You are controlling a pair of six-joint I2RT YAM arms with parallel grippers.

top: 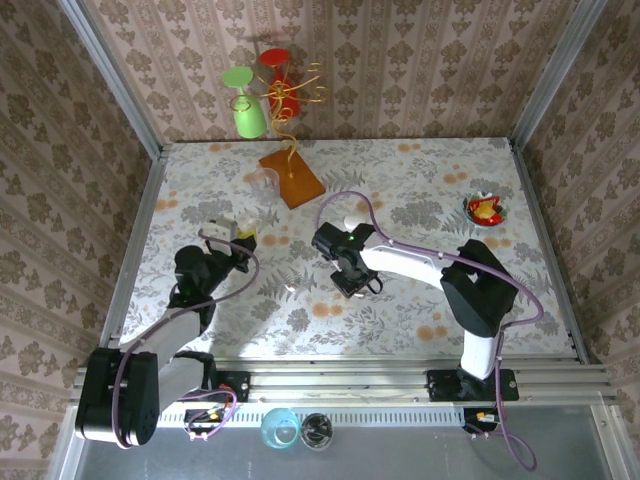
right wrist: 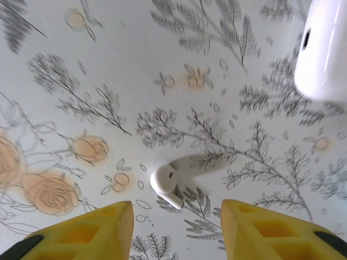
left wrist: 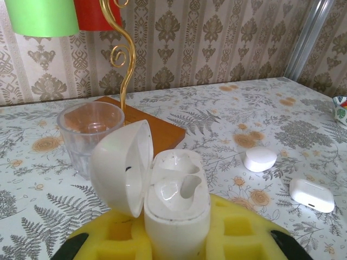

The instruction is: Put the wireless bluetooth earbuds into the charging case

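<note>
Earbud (right wrist: 165, 184): loose on table (right wrist: 108, 65), between right gripper (right wrist: 176, 230) pads, jaws parted, nothing grasped | Charging case (left wrist: 176, 211): lid open, clamped in left gripper (left wrist: 176, 246) | Step: earbud pickup | Next: descend, close squarely on stem.

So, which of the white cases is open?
The case held in the left gripper: its lid is swung open. The other case lies shut on the table.
</note>
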